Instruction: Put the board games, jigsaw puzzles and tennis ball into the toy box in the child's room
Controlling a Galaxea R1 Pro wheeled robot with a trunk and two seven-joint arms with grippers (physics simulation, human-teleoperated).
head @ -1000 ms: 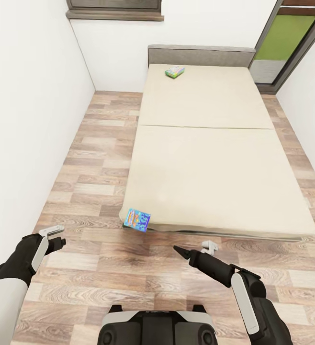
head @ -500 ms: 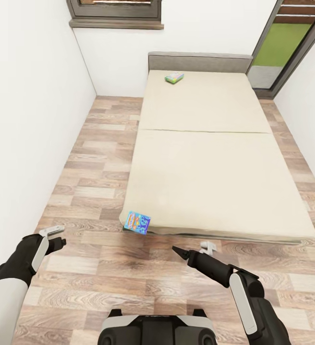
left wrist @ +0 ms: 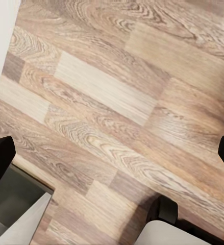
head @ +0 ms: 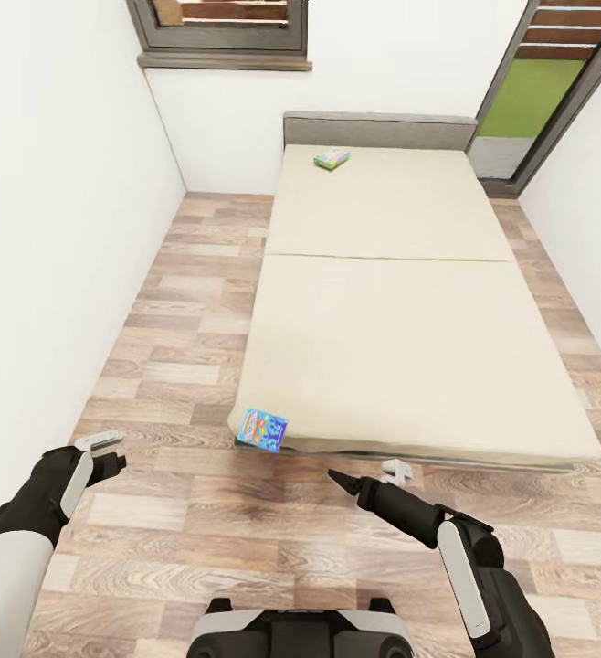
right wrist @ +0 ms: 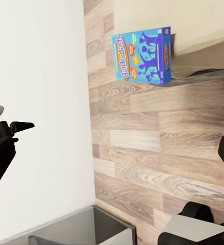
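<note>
- Right gripper (head: 366,474) is held low over the wood floor (head: 200,302), fingers spread wide and nothing gripped, just short of the foot of the bed (head: 383,302).
- Left gripper (head: 104,448) is held out near the white wall (head: 54,228), jaws apart and empty, above bare floorboards.
- Blue board game (head: 262,429) is seen on the bed's near left corner, jutting over the mattress edge, ahead of and to the left of the right gripper, between the two arms.
- White-green board game (head: 332,159) is seen lying flat near the grey headboard (head: 378,127), well apart from both grippers.
- From the right wrist, the blue box (right wrist: 142,53) is shown overhanging the mattress edge.
</note>
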